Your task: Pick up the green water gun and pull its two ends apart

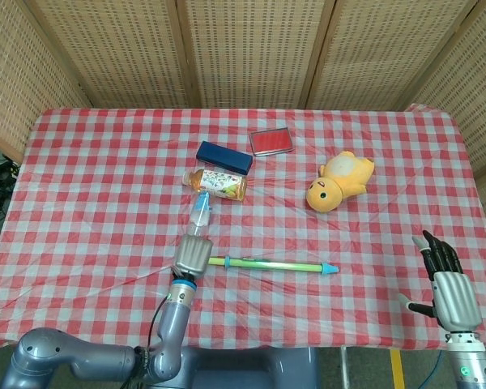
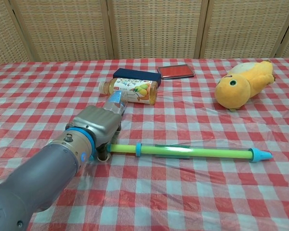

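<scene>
I'm closing the left robot hand [image 2: 100,129] around the handle end of the long green plastic water gun [image 2: 183,151], lying at six o'clock on the red-checked tabletop [image 1: 105,178]; my grip is looking shallow, so the gun could be slipping or skidding. The right robot hand [image 1: 447,279], at four o'clock, is hanging spread and holding nothing. I'm counting one gun, one yellow plush duck [image 1: 340,181], one juice bottle [image 1: 219,183].

Woven rattan screen panels [image 1: 251,49] in wooden frames, table under red-and-white checked cloth [image 1: 89,186], even light
</scene>
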